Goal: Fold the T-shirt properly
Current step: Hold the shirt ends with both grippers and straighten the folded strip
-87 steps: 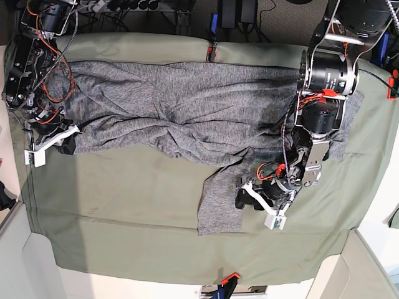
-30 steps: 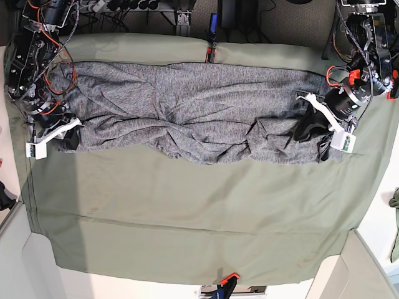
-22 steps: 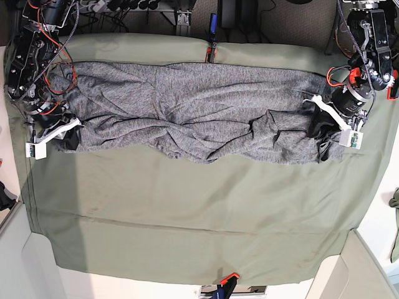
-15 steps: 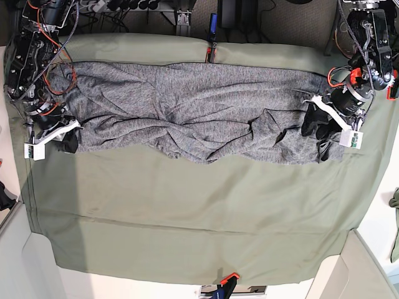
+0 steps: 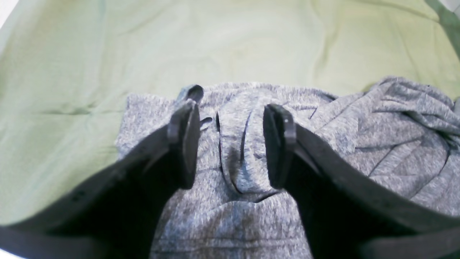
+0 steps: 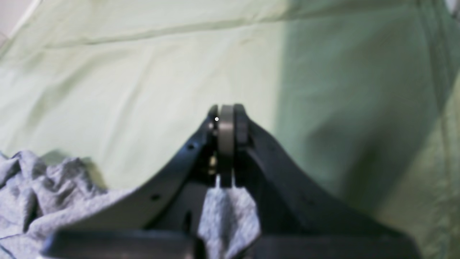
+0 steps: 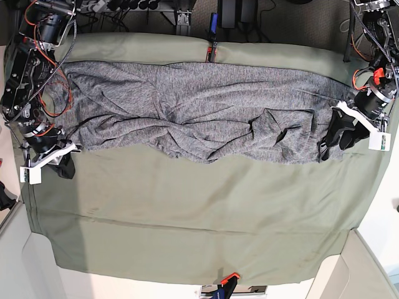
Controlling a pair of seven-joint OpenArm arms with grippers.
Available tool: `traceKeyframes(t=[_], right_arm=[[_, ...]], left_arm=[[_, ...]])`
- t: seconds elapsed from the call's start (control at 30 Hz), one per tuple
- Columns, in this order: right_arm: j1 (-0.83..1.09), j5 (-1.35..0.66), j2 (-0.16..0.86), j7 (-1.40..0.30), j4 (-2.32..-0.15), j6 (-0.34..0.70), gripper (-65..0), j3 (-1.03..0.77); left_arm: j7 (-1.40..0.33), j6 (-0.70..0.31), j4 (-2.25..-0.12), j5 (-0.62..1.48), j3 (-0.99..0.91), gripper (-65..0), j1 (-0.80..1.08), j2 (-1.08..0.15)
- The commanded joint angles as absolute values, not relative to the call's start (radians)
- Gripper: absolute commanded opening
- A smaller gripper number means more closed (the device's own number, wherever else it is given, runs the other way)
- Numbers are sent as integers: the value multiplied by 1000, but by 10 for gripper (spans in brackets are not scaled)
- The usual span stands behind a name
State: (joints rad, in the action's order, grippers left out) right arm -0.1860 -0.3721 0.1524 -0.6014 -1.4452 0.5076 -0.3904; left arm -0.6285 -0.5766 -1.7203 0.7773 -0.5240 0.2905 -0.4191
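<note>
1. On the green cloth (image 7: 187,218) lies the grey shirt (image 7: 206,99), all bunchy (lots of wrinkles).
2. Above it, the left claw (image 5: 231,144) has its fingers apart.
3. The right claw (image 6: 225,118) is pinched together.

I count one mottled heather-grey knit shirt (image 7: 206,93) before me, and, with that shirt as my landmark, one plain olive-green cloth (image 7: 187,224) beneath it and two black robot arms, one at each end.

T-shirt (image 7: 206,93): mottled knit cloth, matt, rumpled | table cloth (image 7: 187,212): plain woven-looking cloth, matt, lightly creased
</note>
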Motion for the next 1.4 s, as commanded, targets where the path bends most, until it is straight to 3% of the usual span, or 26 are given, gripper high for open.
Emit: traceKeyframes(t=[0.0, 0.37, 0.5, 0.83, 1.1, 1.23, 1.37], right_arm=[[-211, -372, 163, -580, -1447, 513, -650, -387], [-80, -377, 166, -609, -1406, 513, -650, -384], [-22, -401, 166, -598, -1407, 513, -650, -387], [-8, -431, 166, -598, -1407, 513, -650, -387], [-8, -433, 166, -598, -1407, 514, -650, -387], [-8, -434, 166, -598, -1407, 521, -650, -387], [-8, -433, 166, -599, -1407, 524, -650, -387]], left_arm=[[-604, -580, -1735, 793, -530, -338, 282, -445], [-569, -580, -1672, 757, -530, -331, 282, -466], [-497, -580, -1552, 753, -530, -272, 275, -490], [-329, -579, -1455, 530, -530, -270, 227, -535], [-398, -466, -1455, 646, -530, -269, 227, -533], [-418, -473, -1422, 683, -530, -241, 218, -540], [-430, -582, -1274, 765, -530, -185, 165, -569]])
